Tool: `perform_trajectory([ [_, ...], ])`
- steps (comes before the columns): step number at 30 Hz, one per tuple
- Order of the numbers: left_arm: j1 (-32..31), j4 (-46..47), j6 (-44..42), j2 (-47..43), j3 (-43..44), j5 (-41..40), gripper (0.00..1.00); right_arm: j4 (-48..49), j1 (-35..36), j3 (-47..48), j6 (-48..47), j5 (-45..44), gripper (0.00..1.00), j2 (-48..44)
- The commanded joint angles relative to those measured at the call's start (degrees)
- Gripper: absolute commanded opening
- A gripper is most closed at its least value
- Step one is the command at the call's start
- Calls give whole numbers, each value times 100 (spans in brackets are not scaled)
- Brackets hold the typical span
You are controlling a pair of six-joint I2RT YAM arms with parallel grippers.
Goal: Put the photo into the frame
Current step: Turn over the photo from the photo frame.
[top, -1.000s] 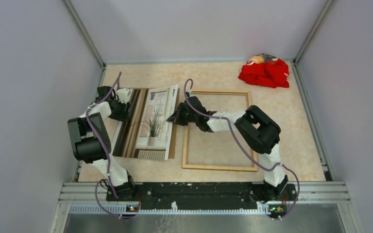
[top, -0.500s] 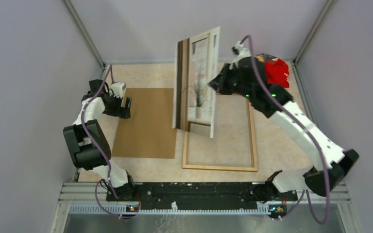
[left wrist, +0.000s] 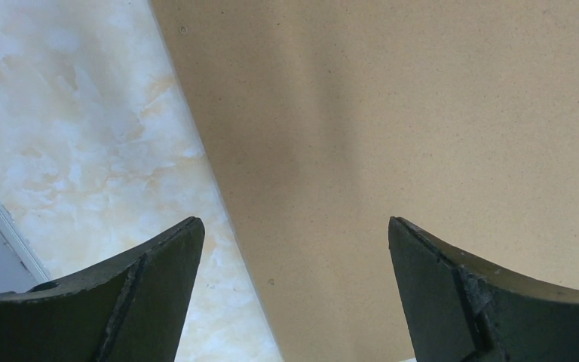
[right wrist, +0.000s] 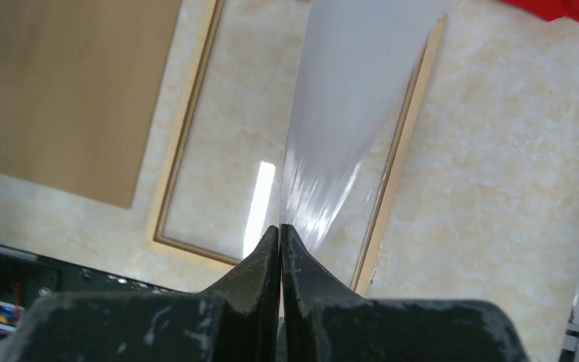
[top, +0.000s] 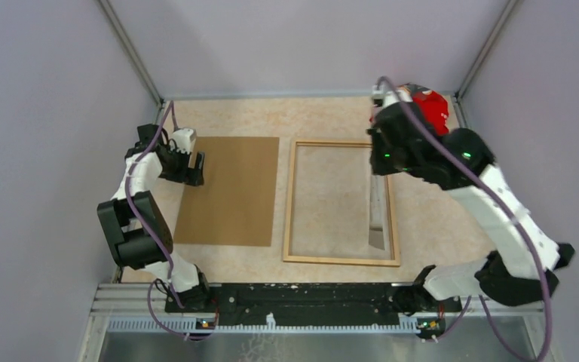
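Status: task is running, not finished. The right gripper (right wrist: 280,230) is pinching the photo (right wrist: 362,113) by one edge, jaws closed tight on the sheet. The photo is hanging nearly edge-on over the right half of the frame (top: 290,204), white back facing the wrist camera. I cannot tell whether its lower edge is touching anything. The frame is lying flat, pale wood side up, right of the table's centre, its opening not yet filled.

Remaining, by my judgement: lowering the sheet flat, squaring it to the four rails, releasing.

The left gripper (left wrist: 294,222) is hovering with jaws spread wide, holding nothing, over the left edge of the backing board (top: 230,188), which is lying flat towards the table's left edge.

Count: one photo, one frame, one backing board, one red cloth (top: 431,105) in the far right corner, two grippers.
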State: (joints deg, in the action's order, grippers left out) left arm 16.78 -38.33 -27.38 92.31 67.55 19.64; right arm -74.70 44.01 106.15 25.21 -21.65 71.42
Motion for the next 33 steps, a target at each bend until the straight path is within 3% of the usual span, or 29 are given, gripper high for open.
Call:
perform_trajectory([
  [1, 9, 7, -154, -384, -172, -98, 98, -616, 799, 184, 70, -746, 0, 1152],
  [5, 10, 115, -144, -489, -333, -151, 98, -533, 1095, 250, 109, -875, 0, 1921],
  [9, 7, 117, -86, -482, -373, -95, 98, 367, 1110, -266, 290, -433, 0, 2168],
  [14, 8, 126, -113, -484, -421, -91, 98, 1738, 1110, -1131, 1133, -212, 0, 2194],
  [17, 5, 161, -136, -521, -472, -135, 98, 2081, 1105, -1263, 1743, -182, 0, 2367],
  [27, 3, 310, -207, -510, -662, -276, 98, 1293, 1110, -305, 3416, -542, 0, 3611],
  [33, 7, 347, -234, -473, -655, -333, 98, 1217, 1103, -328, 4107, -931, 0, 3705],
])
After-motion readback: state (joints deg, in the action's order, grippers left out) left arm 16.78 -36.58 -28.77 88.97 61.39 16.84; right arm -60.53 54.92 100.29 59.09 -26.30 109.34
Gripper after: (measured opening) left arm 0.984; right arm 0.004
